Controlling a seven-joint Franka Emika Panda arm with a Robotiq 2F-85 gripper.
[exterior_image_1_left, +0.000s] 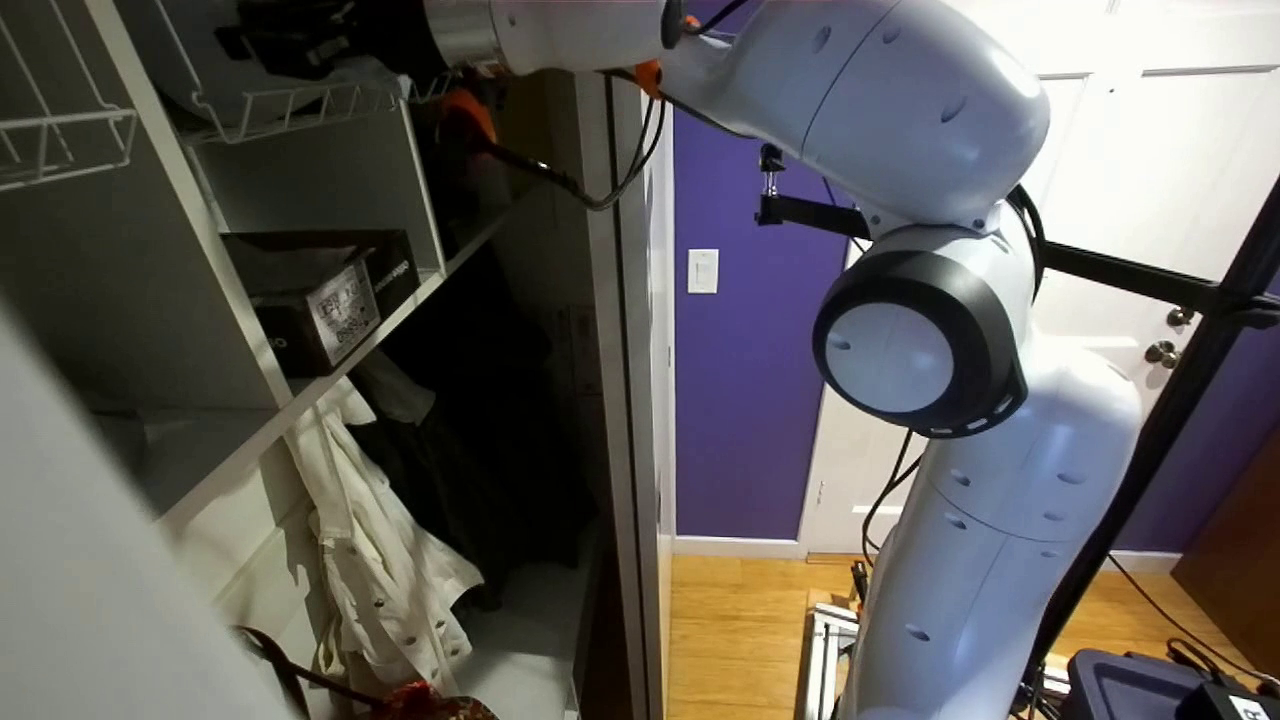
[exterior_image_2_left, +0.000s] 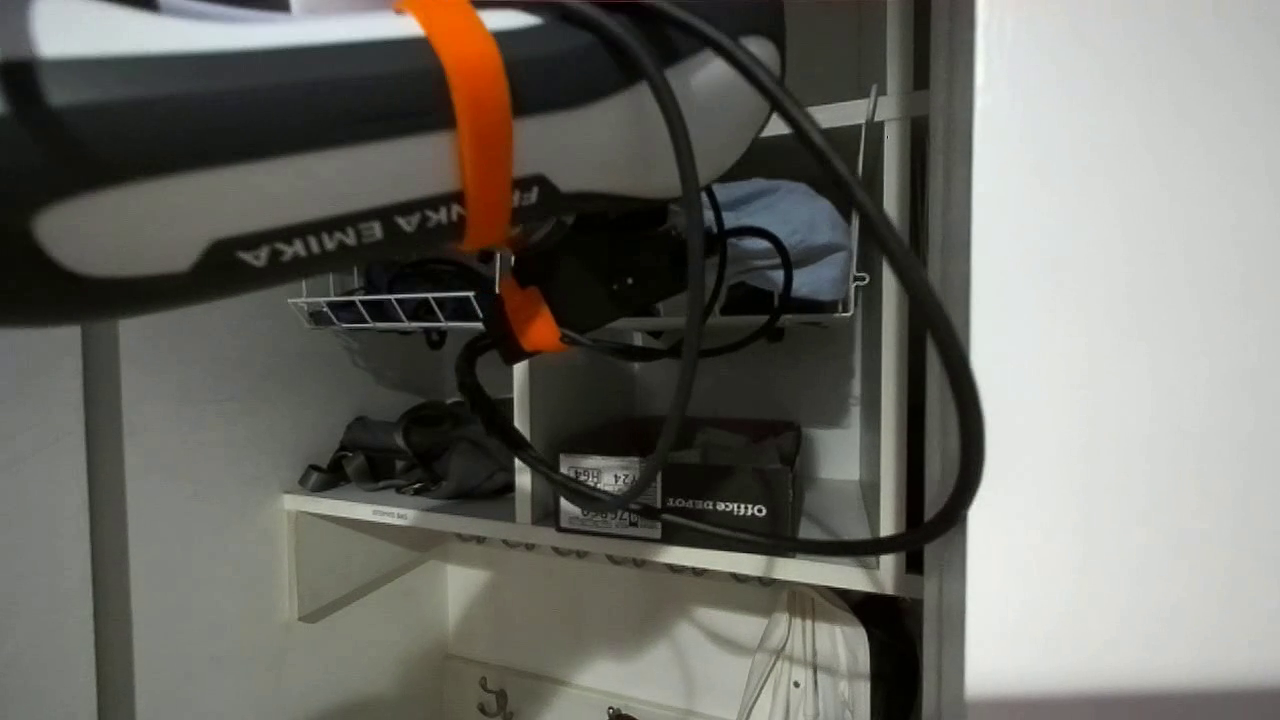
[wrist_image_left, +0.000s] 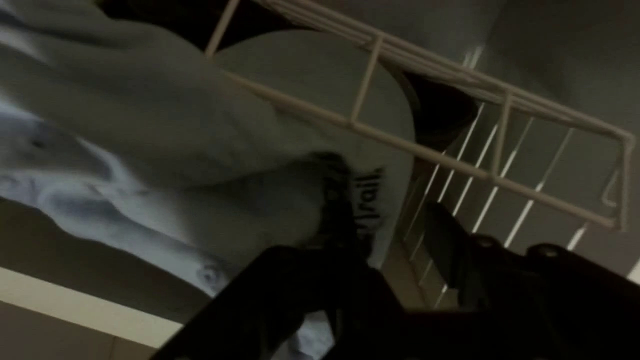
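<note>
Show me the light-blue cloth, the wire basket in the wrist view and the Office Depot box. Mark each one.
Light-blue cloth (exterior_image_2_left: 803, 218), in an exterior view: its folded upper part.
Wire basket (wrist_image_left: 425, 151), wrist view: a long wire of its edge.
Office Depot box (exterior_image_2_left: 725, 488), in an exterior view: its dark printed side.

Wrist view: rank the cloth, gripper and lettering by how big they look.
1. Cloth: covers the most area.
2. Gripper: nearness to the camera enlarges it.
3. Lettering: clearly smallest.

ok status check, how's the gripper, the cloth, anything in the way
Gripper open, jaws apart. Pale blue cloth right beside it, contact too dark to confirm. Wire basket rim crossing part of the wrist view.
</note>
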